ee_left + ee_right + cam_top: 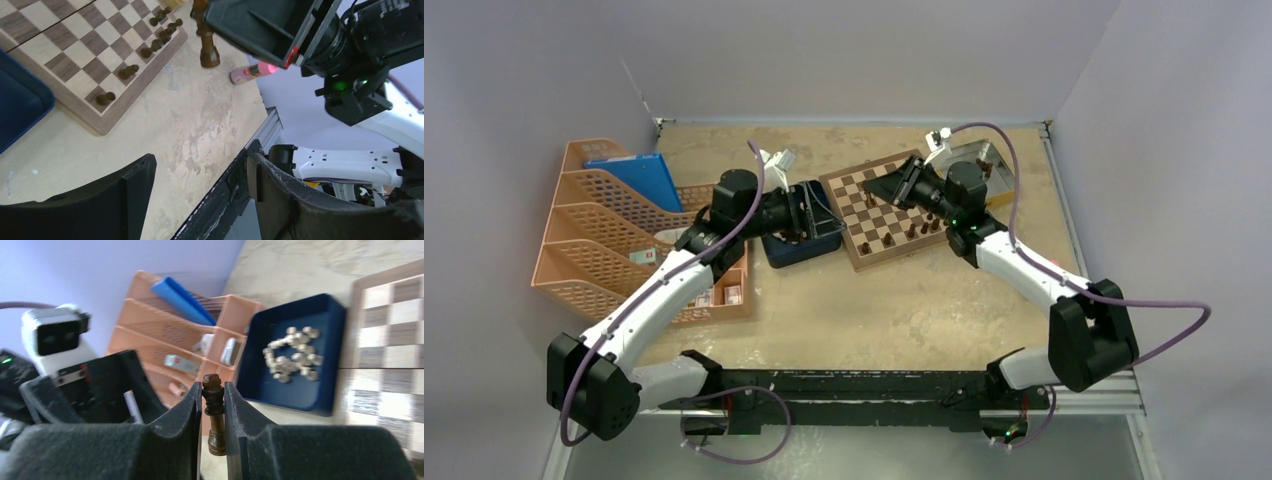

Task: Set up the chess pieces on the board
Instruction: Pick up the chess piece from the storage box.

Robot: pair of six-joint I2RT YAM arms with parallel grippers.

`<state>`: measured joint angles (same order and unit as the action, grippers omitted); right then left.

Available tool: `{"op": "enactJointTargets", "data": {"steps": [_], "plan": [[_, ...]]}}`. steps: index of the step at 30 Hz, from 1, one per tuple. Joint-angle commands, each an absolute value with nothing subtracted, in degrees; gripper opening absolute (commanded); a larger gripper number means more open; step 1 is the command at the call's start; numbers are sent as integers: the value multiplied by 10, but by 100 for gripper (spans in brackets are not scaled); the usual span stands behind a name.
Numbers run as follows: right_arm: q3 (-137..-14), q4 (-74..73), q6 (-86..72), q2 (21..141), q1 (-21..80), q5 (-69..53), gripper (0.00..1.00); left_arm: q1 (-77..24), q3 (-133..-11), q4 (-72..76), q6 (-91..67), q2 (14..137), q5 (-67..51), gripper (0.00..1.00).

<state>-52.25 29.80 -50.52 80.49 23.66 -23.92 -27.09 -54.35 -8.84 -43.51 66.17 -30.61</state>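
While R arm (1024,270) hangs over board, step: placing one dark man; setup looks only part done.
R tool (213,388): clamped on dark piece (215,412). It's tall w/ crowned top, king or queen, can't tell which.
Piece loc: in the air over far-left part of board (876,208); base touches no sq.
Board now: a few other dark men (129,71) along its near-right edge.
L tool (200,167): fingers apart, nothing btwn, hangs by right side of blue tray (786,252).
Pale men (292,360): heaped in tray, left of board.
Next, R: prob. bring piece to L tool, hand it over.
Next, L: prob. take dark piece from R tool.
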Motion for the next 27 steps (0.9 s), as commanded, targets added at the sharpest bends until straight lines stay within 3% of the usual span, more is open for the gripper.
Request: {"op": "enactJointTargets", "data": {"steps": [1,7,20,24,27], "plan": [[-505,427,-597,771,257,-279,13,-273,-574,7,-468,667,-346,66],[-487,484,-651,762,285,-286,13,-273,-584,57,-480,693,-372,65],[-478,518,-686,749,307,-267,13,-273,-577,154,-517,728,-425,52],[-476,522,-689,746,310,-264,13,-273,-577,161,-515,732,-431,42],[-474,520,-678,744,310,-265,13,-273,-576,156,-501,729,-431,26]]}}
